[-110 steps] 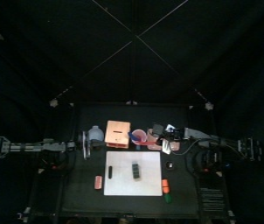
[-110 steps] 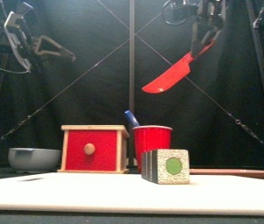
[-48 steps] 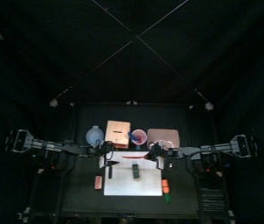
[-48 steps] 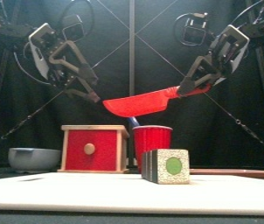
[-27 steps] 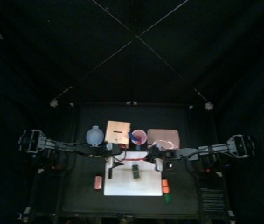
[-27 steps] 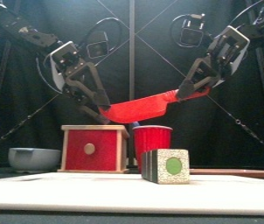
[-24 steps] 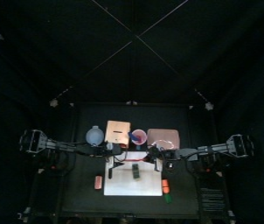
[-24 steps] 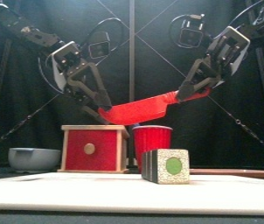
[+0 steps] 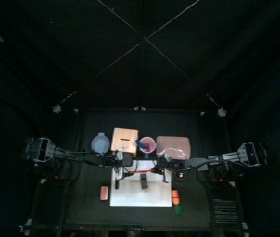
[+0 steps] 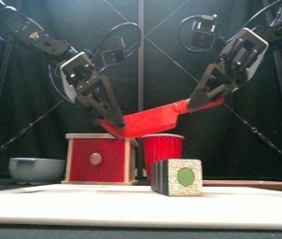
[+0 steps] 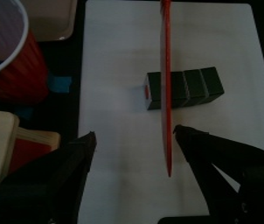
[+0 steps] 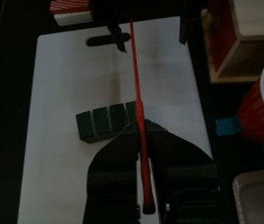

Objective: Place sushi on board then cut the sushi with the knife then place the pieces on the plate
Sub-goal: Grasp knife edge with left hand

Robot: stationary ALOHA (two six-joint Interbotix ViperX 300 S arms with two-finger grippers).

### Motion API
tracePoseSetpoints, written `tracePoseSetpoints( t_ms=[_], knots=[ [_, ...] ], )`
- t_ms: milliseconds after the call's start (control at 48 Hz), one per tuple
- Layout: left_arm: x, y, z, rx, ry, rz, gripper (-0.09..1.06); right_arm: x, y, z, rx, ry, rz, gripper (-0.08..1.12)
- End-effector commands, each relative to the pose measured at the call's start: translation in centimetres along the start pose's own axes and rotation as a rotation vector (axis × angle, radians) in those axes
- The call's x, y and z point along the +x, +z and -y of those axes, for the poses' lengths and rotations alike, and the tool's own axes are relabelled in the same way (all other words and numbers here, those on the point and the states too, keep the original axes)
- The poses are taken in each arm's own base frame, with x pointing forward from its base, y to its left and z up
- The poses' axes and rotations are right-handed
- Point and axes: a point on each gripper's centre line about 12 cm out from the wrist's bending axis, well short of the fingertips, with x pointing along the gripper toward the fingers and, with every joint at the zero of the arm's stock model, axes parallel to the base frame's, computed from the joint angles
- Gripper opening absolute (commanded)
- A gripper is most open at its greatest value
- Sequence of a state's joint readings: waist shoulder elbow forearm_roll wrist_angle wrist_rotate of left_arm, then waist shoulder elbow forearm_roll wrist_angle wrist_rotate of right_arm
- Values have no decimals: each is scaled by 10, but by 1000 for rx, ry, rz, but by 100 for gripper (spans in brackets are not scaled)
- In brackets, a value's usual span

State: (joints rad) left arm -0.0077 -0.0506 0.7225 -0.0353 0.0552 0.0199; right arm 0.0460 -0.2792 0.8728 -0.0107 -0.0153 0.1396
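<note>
Right fingers [image 10: 211,95]: clamped on the handle of the red knife [image 10: 156,116], upper right of the front view. The blade slopes down toward centre-left, held in the air, well above the board and the sushi.

Left fingers [image 10: 107,118]: spread wide at the blade's tip, centre-left of the front view. My left wrist view shows the tip lying between the two fingers, clear of both (so they grip nothing).

Sushi [image 10: 177,176]: dark green roll lying on the white board [image 10: 81,207], lower centre of the front view. Its pale end with a green centre faces the camera. The blocks sit joined in one row, as far as both wrist views show. In those views the blade's thin edge crosses over the roll. The front view puts the blade well above it, not touching.

Behind the board, front view: red cup [image 10: 163,152] at centre, wooden box [image 10: 99,159] with a red front just left of it, blue-grey bowl [image 10: 36,169] at far left.

Pink tray [image 9: 172,145]: in the top view, just right of the cup, at the board's far side.
</note>
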Motion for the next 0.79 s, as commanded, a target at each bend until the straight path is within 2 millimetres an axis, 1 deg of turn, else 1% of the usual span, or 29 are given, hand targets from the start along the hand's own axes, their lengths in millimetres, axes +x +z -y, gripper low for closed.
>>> tracePoseSetpoints(
  t_ms=[21,104,229,604,688,792],
  knots=[
    [-2,12,1,5,-2,34,100,-3,12,-3,1,8,42,34],
    [-2,13,1,7,-2,37,95,-3,12,-3,1,8,42,34],
    [-2,12,1,4,-1,35,84,-3,12,-3,1,8,41,34],
    [-1,11,4,12,-8,29,44,-3,9,-2,18,7,33,34],
    [-1,10,6,13,-13,26,37,-3,4,-1,36,4,23,34],
    [1,10,9,16,-19,24,33,-1,-2,-1,63,2,4,34]
  ],
)
